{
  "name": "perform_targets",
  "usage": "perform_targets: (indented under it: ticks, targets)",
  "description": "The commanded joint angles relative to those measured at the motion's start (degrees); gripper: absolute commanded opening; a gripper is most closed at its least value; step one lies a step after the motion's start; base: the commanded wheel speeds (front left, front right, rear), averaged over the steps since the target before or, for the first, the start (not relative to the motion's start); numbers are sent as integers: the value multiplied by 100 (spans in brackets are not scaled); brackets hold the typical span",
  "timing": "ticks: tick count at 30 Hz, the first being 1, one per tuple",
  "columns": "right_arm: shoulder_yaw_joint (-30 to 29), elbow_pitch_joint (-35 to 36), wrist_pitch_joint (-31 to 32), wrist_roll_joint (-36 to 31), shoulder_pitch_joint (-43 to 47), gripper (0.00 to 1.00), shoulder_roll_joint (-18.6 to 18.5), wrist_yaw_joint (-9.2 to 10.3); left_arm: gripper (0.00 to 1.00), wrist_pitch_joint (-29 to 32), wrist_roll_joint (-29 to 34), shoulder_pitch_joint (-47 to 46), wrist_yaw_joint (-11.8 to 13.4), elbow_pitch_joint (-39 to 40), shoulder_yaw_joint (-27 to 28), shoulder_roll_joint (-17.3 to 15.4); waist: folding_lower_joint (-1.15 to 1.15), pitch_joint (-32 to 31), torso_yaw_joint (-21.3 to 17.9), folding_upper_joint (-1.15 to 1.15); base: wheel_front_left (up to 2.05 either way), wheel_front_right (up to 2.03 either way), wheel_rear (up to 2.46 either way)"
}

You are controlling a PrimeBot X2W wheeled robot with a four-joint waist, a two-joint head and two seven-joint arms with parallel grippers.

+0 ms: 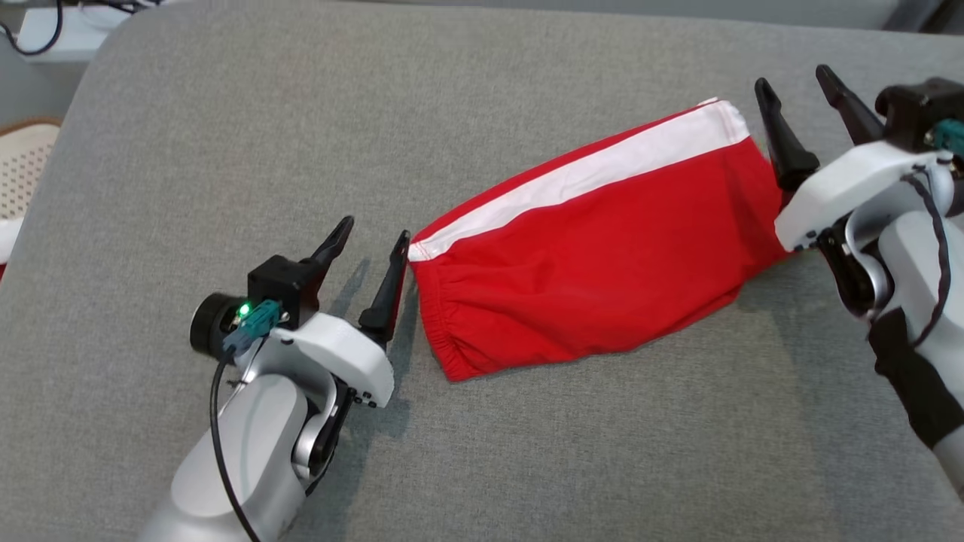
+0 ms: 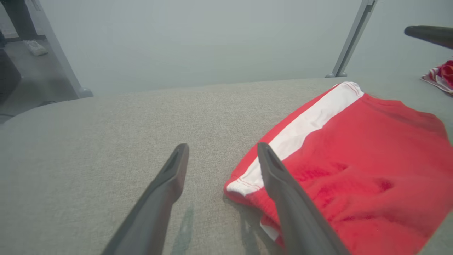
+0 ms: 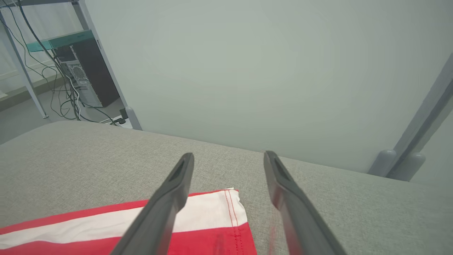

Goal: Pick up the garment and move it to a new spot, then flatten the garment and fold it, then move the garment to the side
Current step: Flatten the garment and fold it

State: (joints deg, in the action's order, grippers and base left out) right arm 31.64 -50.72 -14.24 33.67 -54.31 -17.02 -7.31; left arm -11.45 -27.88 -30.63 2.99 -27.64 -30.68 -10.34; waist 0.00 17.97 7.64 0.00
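**A:** Jaws stand apart on both our arms, clamped on nothing. The left gripper (image 1: 375, 227) and the right gripper (image 1: 792, 75) each show two dark fingers spread wide.

**B:** Agreed. Between them we see the garment (image 1: 587, 248), red with a white stripe along its far edge. It lies flat on the gray padded surface (image 1: 226, 113), slanting from our left gripper up toward our right one.

**A:** Its gathered elastic end sits just beside our left gripper's inner finger. We cannot tell whether they touch.

**B:** At the other end, our right wrist view puts one finger over the stripe, short of its corner, where red stitching crosses the white. The other finger is over bare gray cloth.

**A:** Farther out, we see a second red and white cloth (image 2: 440, 76) beyond the garment and a pale woven basket (image 1: 22, 165) at the left edge.

**B:** Past the surface, a computer tower (image 3: 88, 78) stands on the floor among loose cables (image 3: 63, 102).
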Motion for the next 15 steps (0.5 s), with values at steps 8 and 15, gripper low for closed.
perform_targets:
  ticks: [8, 15]
  targets:
    - [-1067, 1212, -74, -813, 1507, 100, 182, -18, 100, -289, -115, 601, 240, 562, 460, -230, 0, -615, -271, 0, 0, 0, 0]
    - [-1831, 2129, -75, -1315, 2578, 100, 455, -18, 100, -349, -49, 1234, 402, 1070, 748, -270, 0, -978, -409, 0, 0, 0, 0]
